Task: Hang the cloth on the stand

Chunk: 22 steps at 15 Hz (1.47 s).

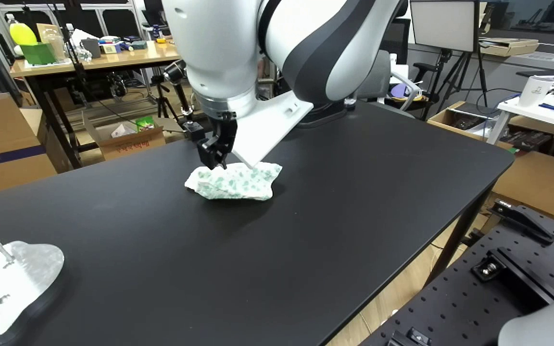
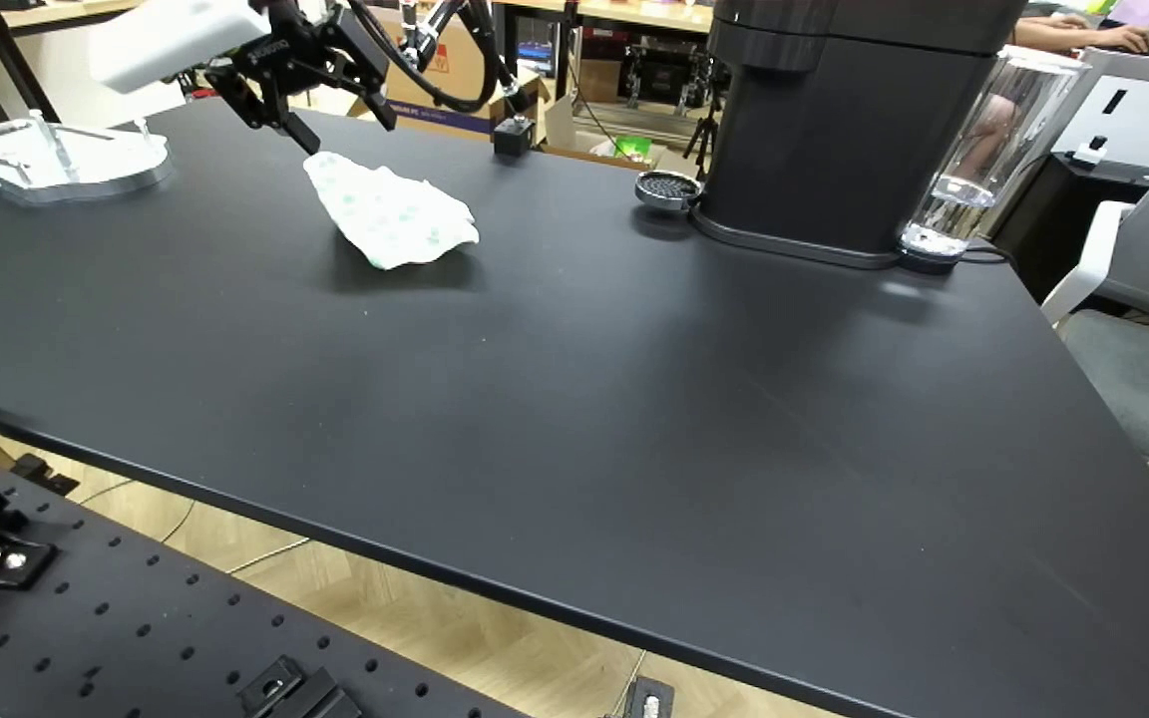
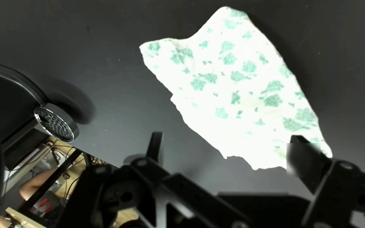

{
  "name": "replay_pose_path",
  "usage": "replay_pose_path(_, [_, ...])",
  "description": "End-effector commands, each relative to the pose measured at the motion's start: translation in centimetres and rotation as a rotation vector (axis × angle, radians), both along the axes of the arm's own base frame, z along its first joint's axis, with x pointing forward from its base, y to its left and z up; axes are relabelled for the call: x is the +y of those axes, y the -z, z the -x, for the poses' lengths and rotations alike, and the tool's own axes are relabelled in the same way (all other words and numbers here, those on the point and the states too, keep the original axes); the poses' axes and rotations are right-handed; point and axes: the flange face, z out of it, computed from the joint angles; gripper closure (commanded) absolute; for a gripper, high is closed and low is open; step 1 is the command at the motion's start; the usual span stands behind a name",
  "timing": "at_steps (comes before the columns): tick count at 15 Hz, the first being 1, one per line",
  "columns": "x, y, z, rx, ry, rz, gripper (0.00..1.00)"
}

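In an exterior view the crumpled cloth (image 1: 233, 182) lies at the far middle of the black table (image 1: 344, 206); which thing serves as the stand, I cannot tell. The gripper (image 3: 227, 141) hangs close by the cloth, jaws wide apart, nothing held. Grasping seems the step in hand; the next move likely calls for pinching a fold.

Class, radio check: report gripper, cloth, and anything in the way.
Gripper open, nothing clamped. Green-printed cloth rumpled on black table, not yet hung. No obstacle seen between gripper and cloth; contact unclear.
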Motion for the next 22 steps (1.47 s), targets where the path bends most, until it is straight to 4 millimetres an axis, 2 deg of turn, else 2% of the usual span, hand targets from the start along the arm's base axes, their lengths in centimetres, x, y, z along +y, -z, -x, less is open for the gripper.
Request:
replay_pose_path(1, [1.1, 3.2, -2.4, -0.025, 0.027, 0.014, 0.0])
replay_pose_path(4, [2.0, 5.7, -2.9, 0.019, 0.035, -0.016, 0.0])
replay_pose_path(7, [2.8, 7.3, -3.1, 0.051, 0.028, -0.041, 0.0])
replay_pose_path(8, [2.9, 7.7, -3.2, 0.059, 0.028, -0.049, 0.03])
replay_pose_path(9, [3.0, 8.0, -3.3, 0.062, 0.031, -0.058, 0.27])
replay_pose_path(11, [3.2, 8.1, -3.5, 0.061, 0.033, -0.075, 0.28])
replay_pose_path(16, [3.4, 7.9, -3.6, 0.06, 0.044, -0.112, 0.64])
replay_pose_path(21, [4.5, 5.7, -2.6, 0.061, 0.03, -0.145, 0.98])
replay_pose_path(22, [4.9, 5.1, -2.4, 0.06, 0.027, -0.155, 1.0])
